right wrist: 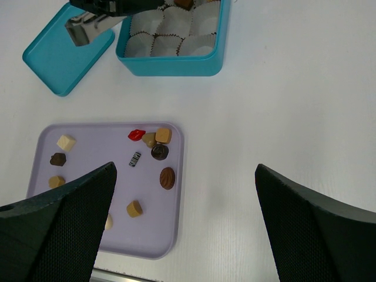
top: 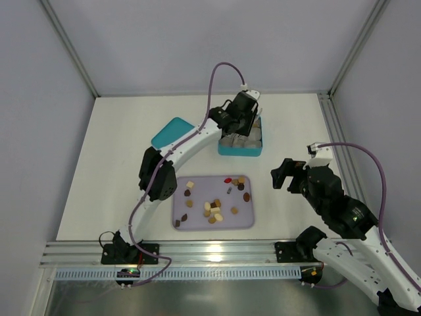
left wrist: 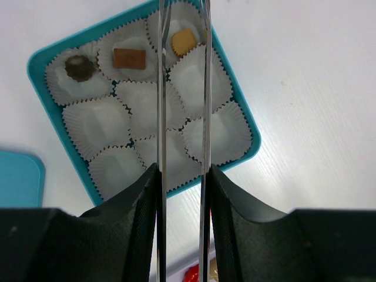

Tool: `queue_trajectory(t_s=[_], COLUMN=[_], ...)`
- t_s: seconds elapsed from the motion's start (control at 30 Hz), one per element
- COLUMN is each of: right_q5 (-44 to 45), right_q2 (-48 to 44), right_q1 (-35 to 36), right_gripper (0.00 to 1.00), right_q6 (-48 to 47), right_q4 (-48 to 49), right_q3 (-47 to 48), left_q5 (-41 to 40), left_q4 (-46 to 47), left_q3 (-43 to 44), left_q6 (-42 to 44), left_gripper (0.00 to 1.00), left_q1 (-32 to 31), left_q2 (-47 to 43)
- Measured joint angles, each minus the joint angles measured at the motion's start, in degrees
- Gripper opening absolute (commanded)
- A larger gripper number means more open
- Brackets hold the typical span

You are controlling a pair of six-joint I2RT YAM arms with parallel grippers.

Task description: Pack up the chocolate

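Note:
Several chocolate pieces (top: 214, 207) in brown, tan, cream and red lie on a lavender tray (top: 177, 224), also in the right wrist view (right wrist: 167, 177). A teal box (top: 240, 150) of white crinkled cups holds three pieces in its far row: a dark round one (left wrist: 79, 67), a brown rectangle (left wrist: 129, 58) and a tan square (left wrist: 183, 40). My left gripper (top: 245, 128) hovers over the box; its two thin metal blades (left wrist: 163, 117) stand apart with nothing between them. My right gripper (right wrist: 185, 169) is wide open and empty over bare table right of the tray.
The teal lid (top: 172, 131) lies left of the box, also in the right wrist view (right wrist: 59, 59). The left arm stretches past the tray's left side. Walls enclose the table on three sides. A metal rail (top: 210, 253) runs along the near edge.

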Motion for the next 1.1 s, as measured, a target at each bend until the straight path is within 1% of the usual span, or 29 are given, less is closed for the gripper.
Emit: queue_trajectory(t_s=[0.17, 0.4, 0.57, 0.73, 0.83, 1.1], right_q5=[0.02, -0.07, -0.83, -1.64, -2.27, -3.82], right_q2=[0.00, 0.70, 2.82, 4.15, 4.92, 6.03], right_q1=[0.00, 0.00, 0.00, 0.00, 0.00, 0.00], right_gripper=[1.00, 1.00, 1.00, 1.00, 1.00, 1.00], right_q6=[-0.04, -0.28, -0.28, -0.26, -0.15, 0.44], right_q4=[0.02, 1.73, 3.13, 5.09, 5.79, 7.17], right_q3=[-0.09, -1.01, -2.03, -2.97, -3.32, -4.39], left_q5=[1.73, 2.73, 1.84, 1.99, 2.60, 2.91], left_q4=[-0.22, -1.66, -5.33, -9.42, -11.61, -15.06], left_q3=[-3.13, -18.58, -30.58, -42.60, -47.87, -55.36], left_q6=[-0.46, -2.54, -3.30, -4.63, -5.99, -9.84], left_gripper=[0.38, 0.38, 0.38, 0.40, 0.40, 0.41], left_q1=[0.00, -0.92, -4.66, -10.78, -13.97, -21.33], left_q2=[-8.48, -28.22, -38.91, -45.29, -47.80, -53.24])
